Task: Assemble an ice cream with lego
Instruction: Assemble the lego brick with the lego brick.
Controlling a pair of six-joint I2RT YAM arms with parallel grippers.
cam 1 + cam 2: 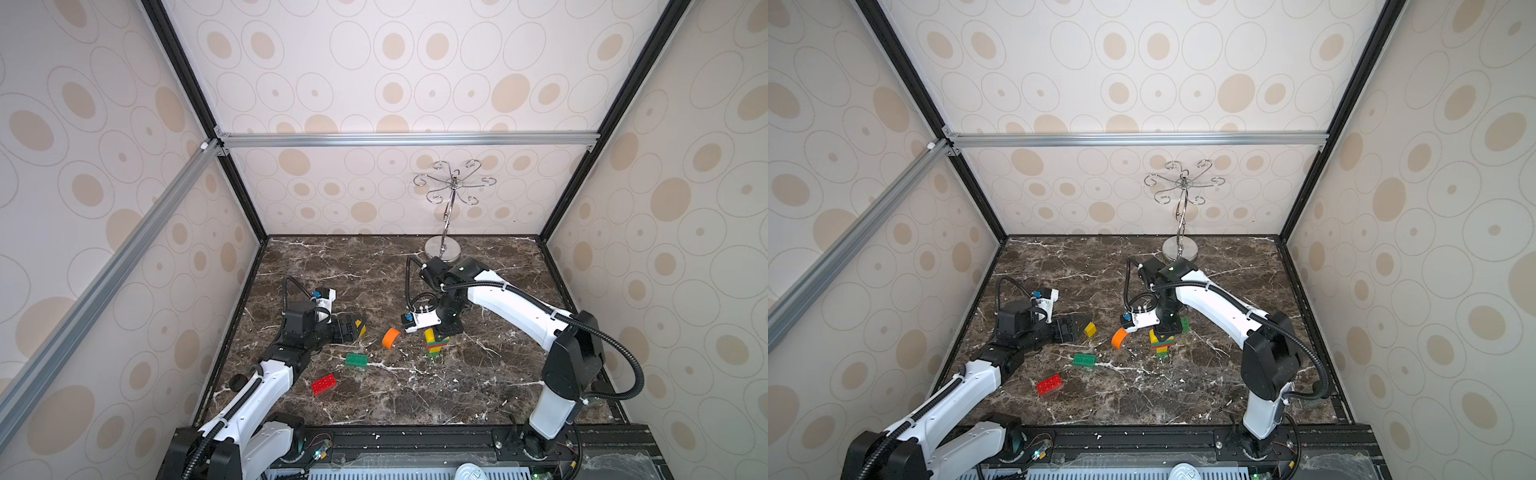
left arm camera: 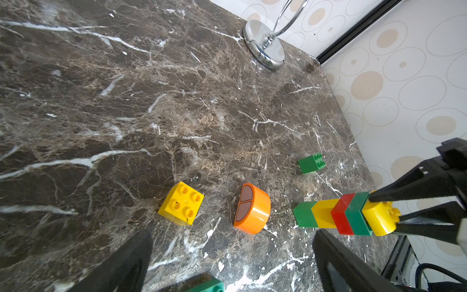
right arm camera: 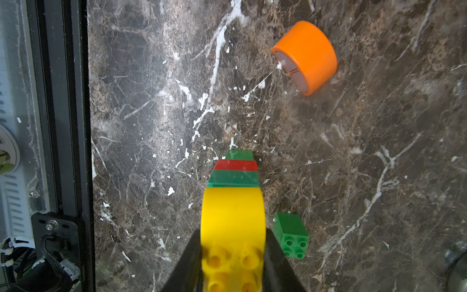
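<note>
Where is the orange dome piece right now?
In both top views the orange dome piece lies on its side mid-table, between the yellow square brick and the brick stack, touching neither.

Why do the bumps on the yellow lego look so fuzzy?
In the right wrist view the yellow domed piece sits very close to the lens, so its studs blur; in the left wrist view it looks sharp.
</note>
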